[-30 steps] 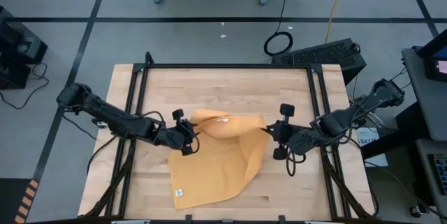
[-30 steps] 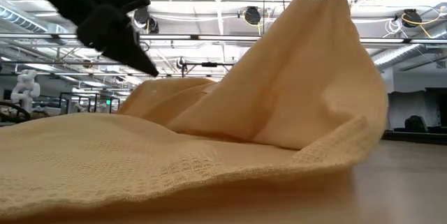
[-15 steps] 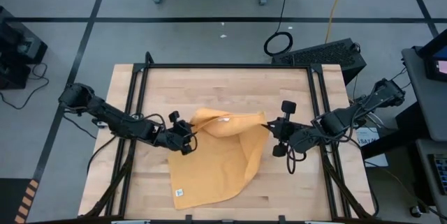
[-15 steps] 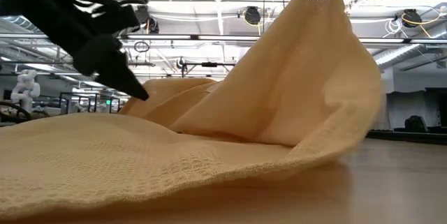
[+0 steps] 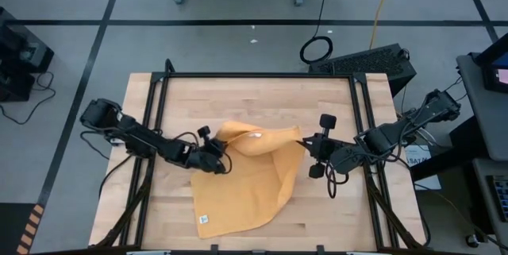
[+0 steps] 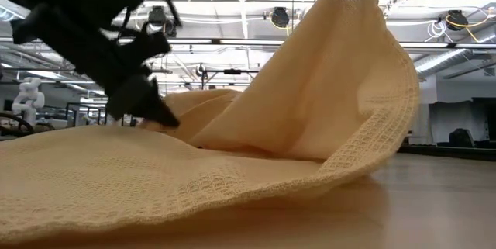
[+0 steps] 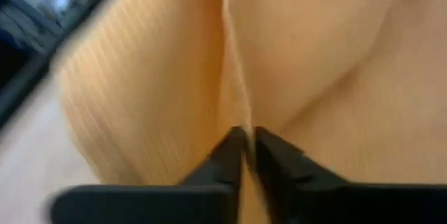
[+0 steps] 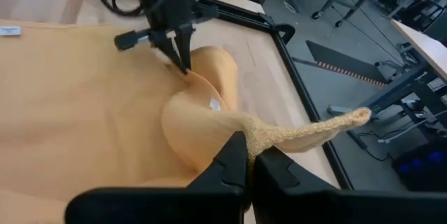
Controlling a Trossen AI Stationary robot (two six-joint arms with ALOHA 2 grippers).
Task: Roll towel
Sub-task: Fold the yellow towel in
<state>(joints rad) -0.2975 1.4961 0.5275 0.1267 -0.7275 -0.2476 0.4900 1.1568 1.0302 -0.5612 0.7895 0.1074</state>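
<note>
**Both end effectors pinch the towel's far edge at mid-table**

The left arm reaches in from the left side of the table (image 5: 254, 96), stretched low and angled toward the centre. Its left end effector (image 5: 221, 160) sits down at the cloth, fingers drawn together on a ridge of the towel (image 5: 250, 187); in the left wrist view the two dark fingers (image 7: 230, 158) meet on a raised fold of fabric with almost no gap between them.

The right arm comes in from the right side, elbow out past the table's edge, forearm pointing toward the centre. The right end effector (image 5: 305, 145) is clamped shut on the towel's far right corner, held up off the table. In the right wrist view, a twisted point of cloth sticks out past the closed fingers (image 8: 234, 158).

The towel lies in the middle of the table, its near half spread flat on the pale wooden planks, with a small white tag (image 5: 203, 218) at the near left corner. The far edge is bunched between the two end effectors into a humped fold. From the low view, the cloth rises from the table as a steep sheet toward the right end effector and curls under in a rounded lip. The fabric is mustard-yellow with a waffle-like weave.
</note>
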